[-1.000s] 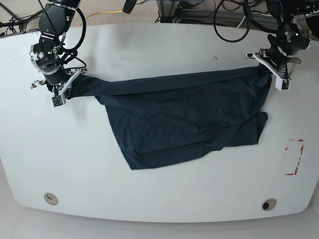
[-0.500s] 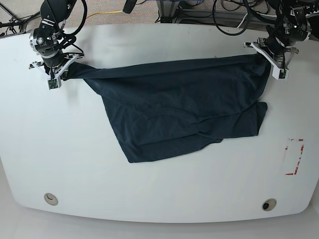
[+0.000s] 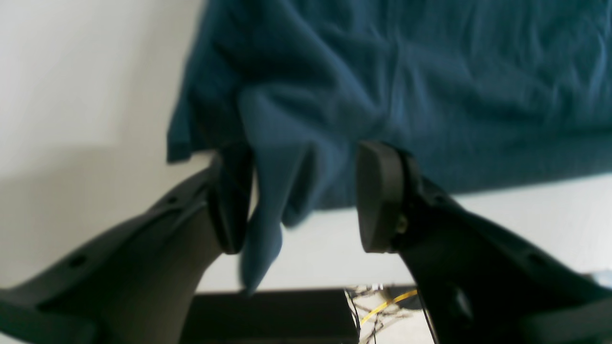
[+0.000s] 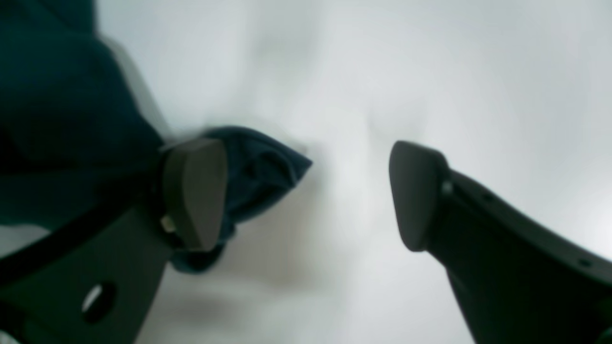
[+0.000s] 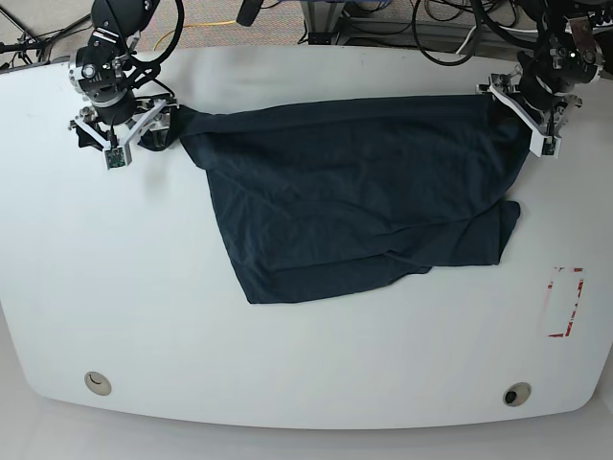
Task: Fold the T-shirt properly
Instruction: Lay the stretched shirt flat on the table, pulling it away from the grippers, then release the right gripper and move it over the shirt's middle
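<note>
Both grippers parted their jaws: the left gripper (image 3: 303, 196) and right gripper (image 4: 306, 193) let go of the T-shirt (image 5: 354, 196), whose taut, roped far edge slackened and spread flatter on the table (image 5: 287, 374)

White table (image 5: 124, 287); T-shirt (image 5: 354, 201) spread on top.

Big white tabletop (image 5: 316, 374) with rounded corners, pretty evenly lit. Two round holes near the front edge, left one (image 5: 96, 383) and right one (image 5: 517, 394). Red tape rectangle (image 5: 564, 303) by the right edge. Behind the back edge: black cables (image 5: 445, 38) and a yellow cord (image 5: 206, 26) on the floor.
</note>
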Tool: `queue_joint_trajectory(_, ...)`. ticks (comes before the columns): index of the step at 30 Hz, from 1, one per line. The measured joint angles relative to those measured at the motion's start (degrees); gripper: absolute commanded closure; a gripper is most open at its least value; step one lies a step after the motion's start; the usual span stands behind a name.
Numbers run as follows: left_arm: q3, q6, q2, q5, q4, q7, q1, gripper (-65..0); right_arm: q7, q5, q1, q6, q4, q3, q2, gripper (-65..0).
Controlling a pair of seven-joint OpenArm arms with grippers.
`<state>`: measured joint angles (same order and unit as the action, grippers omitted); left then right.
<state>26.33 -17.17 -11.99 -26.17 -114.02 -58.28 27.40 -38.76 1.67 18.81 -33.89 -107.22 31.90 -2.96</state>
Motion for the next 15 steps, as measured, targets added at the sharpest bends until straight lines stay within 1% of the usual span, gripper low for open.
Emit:
queue_joint_trajectory(2,0.0,0.0,0.0,0.0,0.0,0.0,-0.6,-34.7,0.2,-0.2,-0.3,-0.9,-1.7,0.1,1.1,-50.7)
queue_joint_trajectory(5,0.0,0.0,0.1,0.0,0.0,-0.1,-1.8,-34.6,0.0,-0.7,-0.7,-5.5,-3.3,-0.3,1.6,-50.7)
queue_joint_trajectory(6,0.0,0.0,0.1,0.0,0.0,-0.2,-2.4,-34.6,-0.6,-1.7,-1.0,-6.3,-4.0,-0.3,2.1,-50.7)
queue_joint_trajectory(9,0.1,0.0,0.0,0.0,0.0,0.0,-3.5,-34.6,-1.4,-5.0,-1.9,-6.0,-5.0,-1.4,3.0,-50.7)
queue_joint_trajectory(12,2.4,-0.1,0.1,-0.5,0.0,0.0,-4.0,-34.6,-3.7,-4.9,-2.6,-6.1,-4.9,-5.6,3.0,-50.7)
queue_joint_trajectory(15,4.9,0.2,0.0,0.8,0.0,-0.4,-5.6,-34.6,-3.5,-5.0,-3.5,-6.1,-4.8,-10.2,2.9,-50.7)
